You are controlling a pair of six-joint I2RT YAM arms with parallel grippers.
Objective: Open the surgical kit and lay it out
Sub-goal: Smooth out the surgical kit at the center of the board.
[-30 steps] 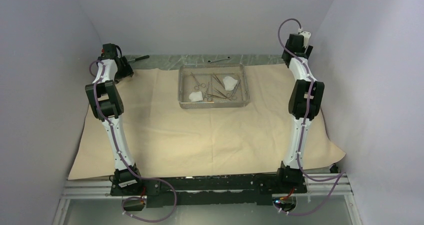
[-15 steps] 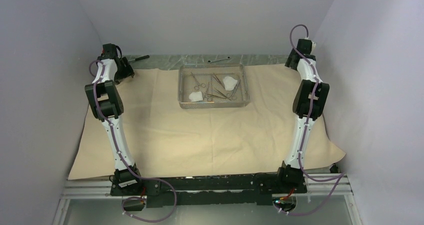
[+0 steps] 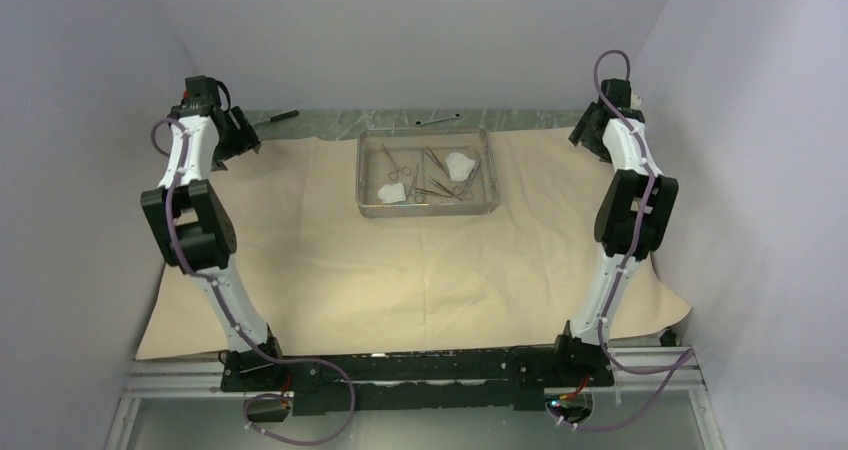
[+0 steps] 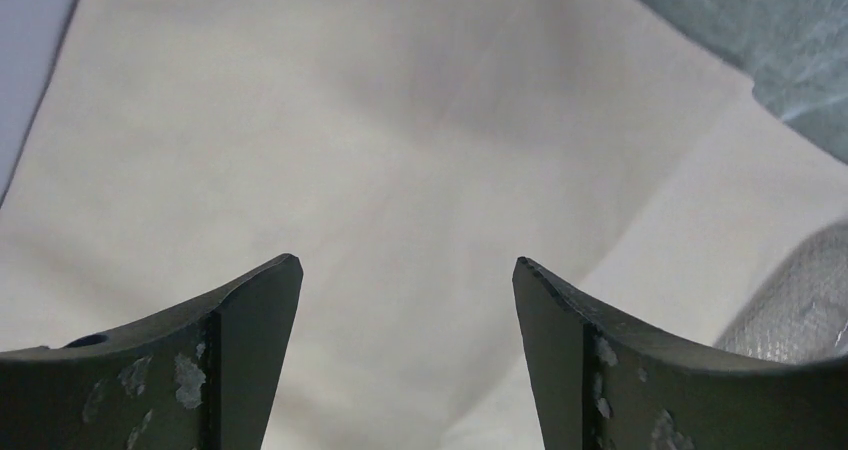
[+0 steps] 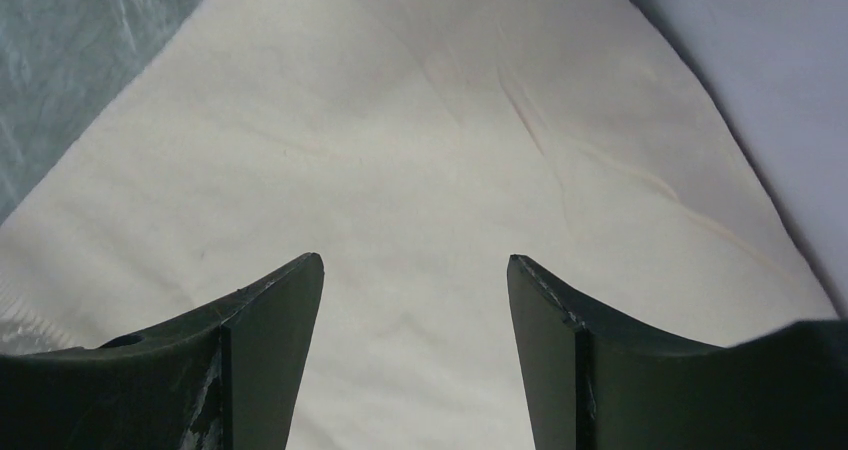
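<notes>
Tan wrap sheet [image 3: 400, 280] looks fully spread, with the wire-mesh tray [image 3: 424, 213] at its far middle and the clamps [image 3: 440, 192] and gauze pads [image 3: 461, 165] inside. Left gripper [image 4: 406, 261] and right gripper [image 5: 415, 258] hover either side of the tray, both wide open and empty. I'd swing in and lift items out singly.

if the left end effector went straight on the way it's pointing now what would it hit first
Most likely the tan wrap sheet: the left end effector points down at bare sheet near its far left corner, jaws open with nothing between. How far off the sheet lies is unclear.
</notes>
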